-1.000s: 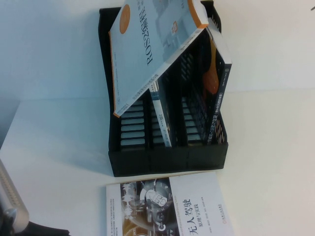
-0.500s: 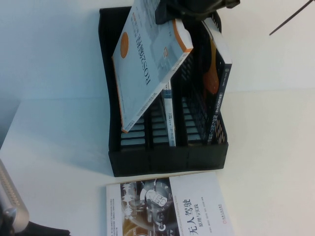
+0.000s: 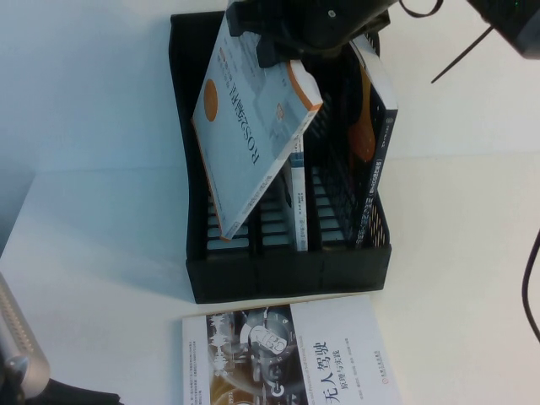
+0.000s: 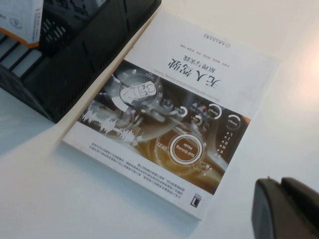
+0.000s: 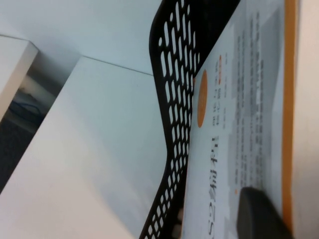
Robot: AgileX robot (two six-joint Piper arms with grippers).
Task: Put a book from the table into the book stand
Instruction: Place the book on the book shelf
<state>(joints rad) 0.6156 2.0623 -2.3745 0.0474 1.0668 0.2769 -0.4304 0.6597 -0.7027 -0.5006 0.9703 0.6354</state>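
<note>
My right gripper is over the back of the black book stand, shut on the top of a light-blue book with an orange edge. The book hangs tilted, its lower corner down in the stand's left slot. In the right wrist view one finger presses on the book's cover beside the stand's perforated wall. A second book with a car-dashboard cover lies flat on the table in front of the stand. My left gripper hovers shut and empty near that book.
A thin book stands in the middle slot and a dark book with an orange patch leans in the right slot. Part of my left arm shows at the near left. A black cable hangs at the right edge.
The blue book has swung more upright and sunk lower into the stand. My right gripper has come down into view at the top. The left arm has not moved.
</note>
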